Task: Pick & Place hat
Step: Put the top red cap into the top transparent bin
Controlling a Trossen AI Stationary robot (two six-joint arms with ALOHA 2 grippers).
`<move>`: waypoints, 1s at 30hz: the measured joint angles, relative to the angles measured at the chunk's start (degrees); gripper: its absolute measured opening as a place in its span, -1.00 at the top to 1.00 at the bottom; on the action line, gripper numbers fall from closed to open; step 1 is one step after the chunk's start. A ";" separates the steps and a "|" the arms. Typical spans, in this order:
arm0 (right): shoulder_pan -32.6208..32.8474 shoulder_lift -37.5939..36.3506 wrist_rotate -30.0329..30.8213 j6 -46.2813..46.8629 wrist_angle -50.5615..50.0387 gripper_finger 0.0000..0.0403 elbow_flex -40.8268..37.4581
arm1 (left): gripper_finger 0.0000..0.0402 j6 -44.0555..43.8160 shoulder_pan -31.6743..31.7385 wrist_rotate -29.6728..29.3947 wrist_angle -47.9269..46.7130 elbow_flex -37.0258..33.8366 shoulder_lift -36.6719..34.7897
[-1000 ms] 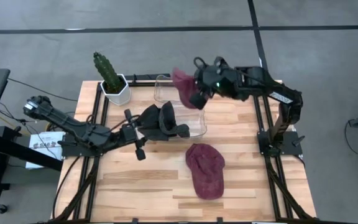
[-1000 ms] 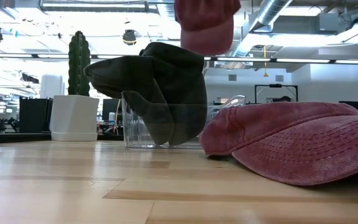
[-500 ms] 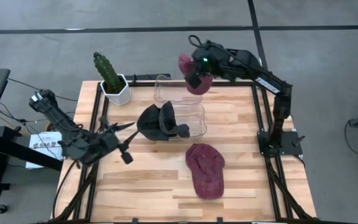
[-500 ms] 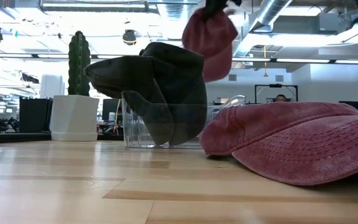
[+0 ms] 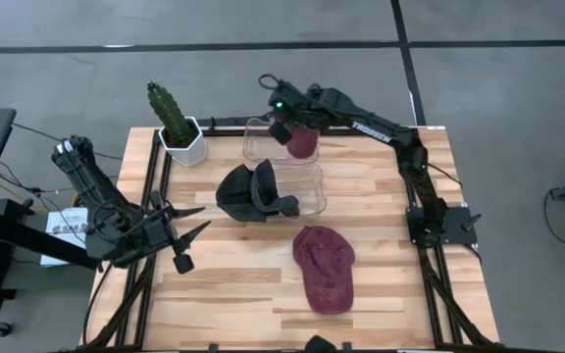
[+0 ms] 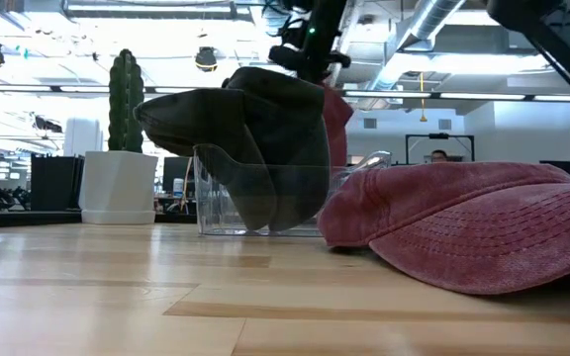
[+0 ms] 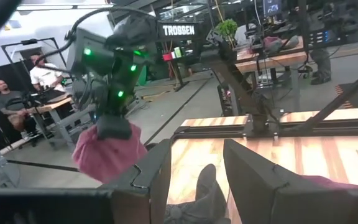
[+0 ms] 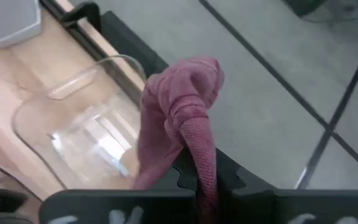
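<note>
Right gripper (image 5: 284, 129) at upper centre of the high view, jaws clamped on a maroon cap (image 5: 302, 140) that hangs bunched at the far end of the clear bin (image 5: 307, 192). Right wrist view: fabric pinched tight between the fingers (image 8: 241, 177), cap's brim not visible. In the low view the held cap is mostly hidden behind the black cap (image 6: 255, 138); only a red sliver shows at its right edge. Can't tell whether the held cap touches the bin.

Black cap (image 5: 253, 192) is draped over the bin's left rim. Second maroon cap (image 5: 324, 267) lies flat on the surface, lower centre-right, cut off at the right edge of the low view.

Left gripper (image 5: 179, 235) at lower left over the surface, jaws apart, holding nothing.

Potted cactus (image 5: 177, 123) at upper left corner of the surface.

Versus 0.5 s ago: right gripper has moved left and lower, cap now down at the bin instead of hanging clear above it. Left arm pulled back slightly toward the lower left. Black cap and flat maroon cap unchanged.
</note>
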 joint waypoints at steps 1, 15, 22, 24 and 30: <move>0.12 0.60 -0.12 0.37 0.58 1.00 0.00 | 0.28 -0.34 -0.22 -0.02 -0.19 0.00 0.00; -1.91 3.20 -30.46 8.66 12.56 1.00 0.04 | 0.28 -2.99 -0.29 0.00 -0.87 -0.04 0.02; -2.96 3.38 -42.15 13.01 12.66 1.00 0.00 | 0.28 -3.62 -0.29 0.00 -1.28 -0.04 0.02; -2.85 3.43 -44.89 13.15 12.68 1.00 -0.02 | 0.28 -3.65 -0.29 0.00 -1.28 -0.04 0.02; -2.19 3.39 -53.76 13.21 12.70 1.00 0.01 | 0.28 -3.64 -0.29 0.00 -1.33 -0.04 0.02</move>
